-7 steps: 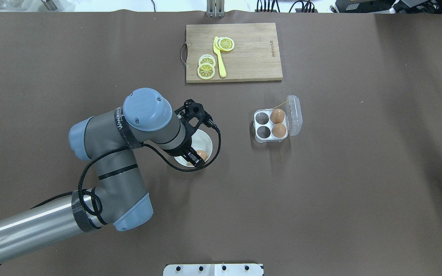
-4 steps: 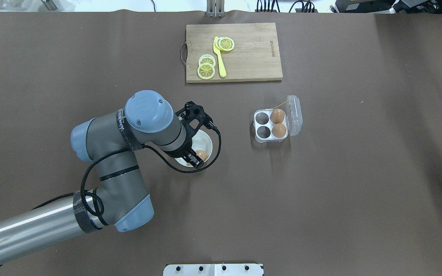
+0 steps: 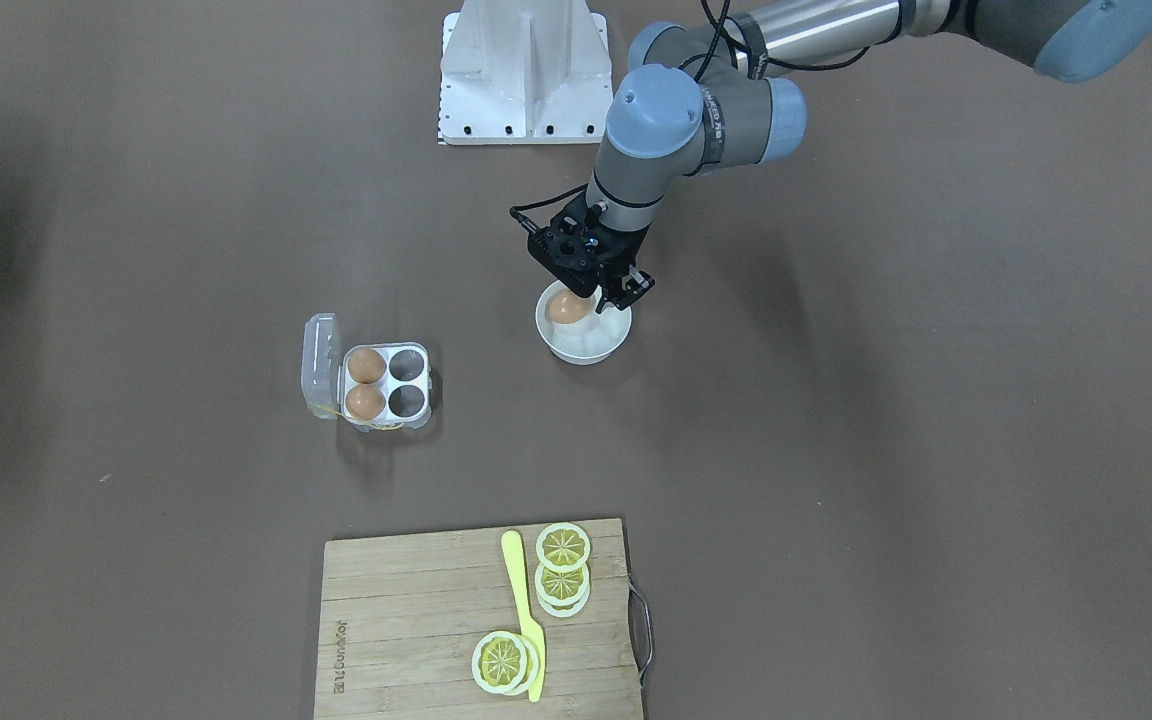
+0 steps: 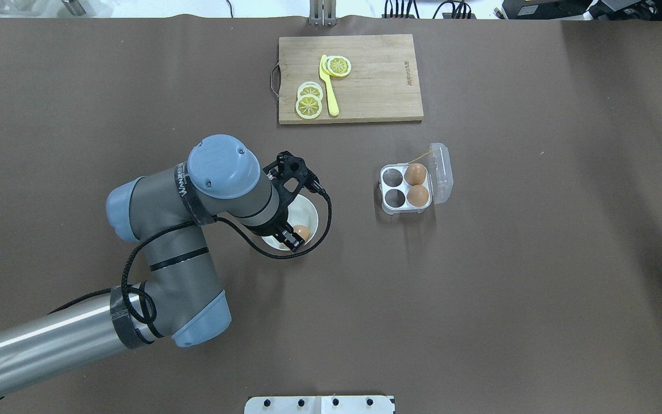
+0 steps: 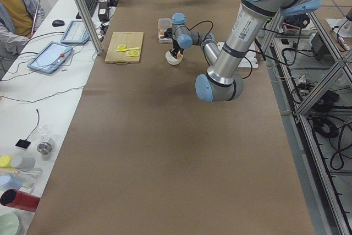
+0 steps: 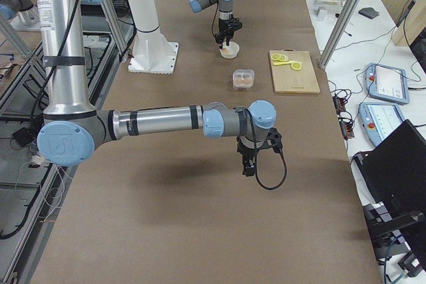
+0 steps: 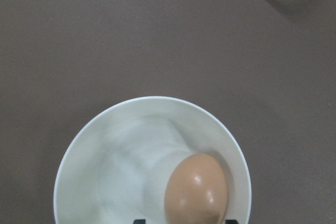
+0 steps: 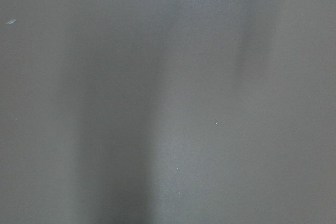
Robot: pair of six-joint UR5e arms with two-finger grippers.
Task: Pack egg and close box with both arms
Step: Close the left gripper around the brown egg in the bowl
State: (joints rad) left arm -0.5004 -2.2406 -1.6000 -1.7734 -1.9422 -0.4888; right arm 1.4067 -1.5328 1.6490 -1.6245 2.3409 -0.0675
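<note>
The left wrist camera gave me the closest look: the egg [image 7: 196, 190] lay in the white bowl [image 7: 79, 156], against its wall on the side of the left gripper [image 4: 291, 237]. Two black fingertips [image 7: 139, 221] stood either side of it at the frame's lower edge. One tip sat right at the shell and the other stood a little apart from it, so I read the jaws as spread around the egg, not pinching it. Only the very ends of the tips showed there, cut off by the frame. From overhead the left arm [image 4: 216, 184] covered most of the gripper and part of the bowl, and the egg peeked out just beside one finger. The front-facing view showed the gripper hanging over the bowl with the egg beneath it. The box [image 4: 405, 188] lay well apart from that gripper, its lid [image 4: 441, 172] open, with two other eggs [image 4: 415, 173] in the cells by the hinge. The right gripper [image 6: 247, 164] appeared only in the left and right side views, over the table [image 8: 168, 98]; I could not tell how its jaws stood.
</note>
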